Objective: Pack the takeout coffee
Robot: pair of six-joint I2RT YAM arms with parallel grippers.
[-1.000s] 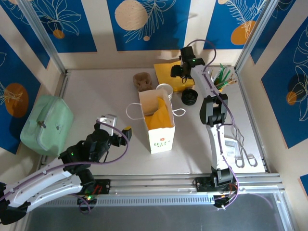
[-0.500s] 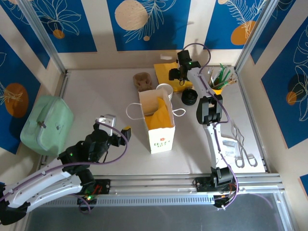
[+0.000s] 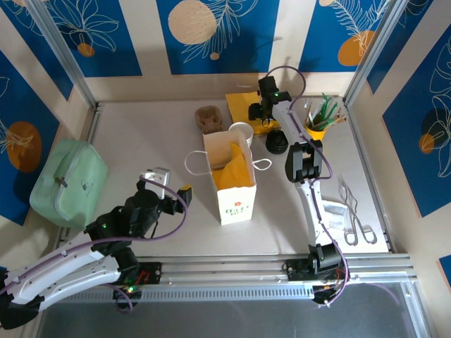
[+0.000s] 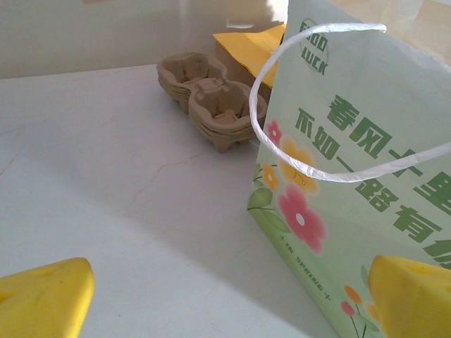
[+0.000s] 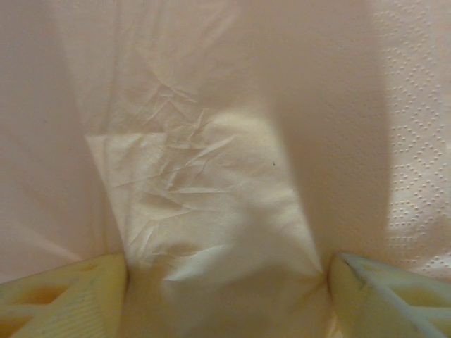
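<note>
One pale napkin (image 5: 211, 176) under right pincer (image 5: 227, 285)

Paper bag (image 4: 366, 141): right side and base cut off by the left wrist view's edges.
Left gripper (image 4: 225, 303) — fingers (image 4: 42, 299) cropped at both lower corners.
Right gripper (image 5: 225, 296) — fingers (image 5: 60, 292) cropped along the bottom edge, soft-focused.
Cup (image 3: 241, 130): lower wall hidden behind the bag in the top view.
Left arm (image 3: 49, 271): cut off at the lower-left corner.

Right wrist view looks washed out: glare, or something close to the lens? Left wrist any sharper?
Right wrist: no glare, a pale crumpled napkin up close, warm cast, soft shadow bands, creases readable. Left wrist: paper bag print sharp, yellow fingers blurred, far wall dim.
</note>
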